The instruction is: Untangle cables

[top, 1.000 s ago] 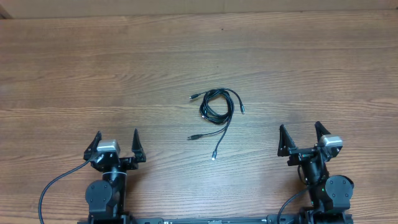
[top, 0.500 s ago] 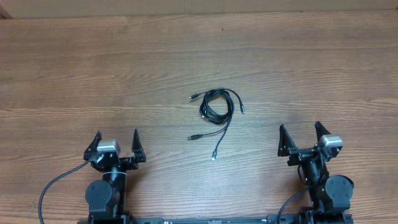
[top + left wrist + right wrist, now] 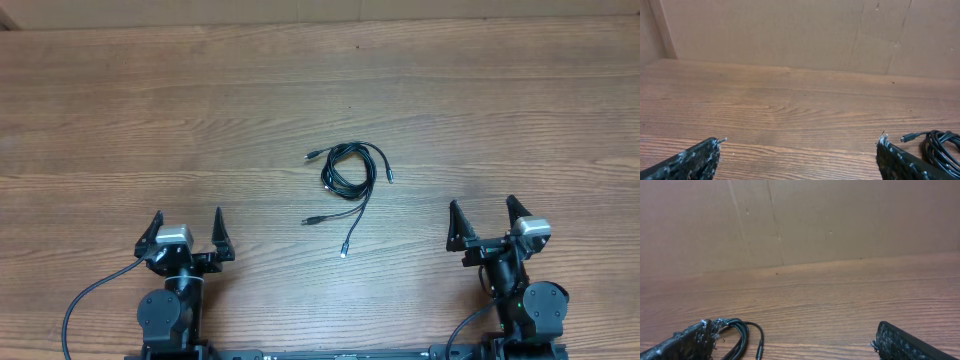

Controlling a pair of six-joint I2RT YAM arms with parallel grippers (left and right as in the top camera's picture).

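Left pincer (image 3: 188,228) and right pincer (image 3: 482,218) both sit empty and spread wide at the near edge of the surface (image 3: 150,120), which I read as a parked pose before any reach. The cables (image 3: 345,175) lie mid-surface between them, well apart from both: a small coil with plug ends trailing out. How the strands cross inside the coil I can't make out, and each wrist view clips it at the frame edge.

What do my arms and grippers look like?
Both are black. The left gripper and right gripper each have two pointed, tapered fingers with a grey camera block behind and a round black joint housing. A thick black wire loops from the left base. Fingertips look rough, flecked white.
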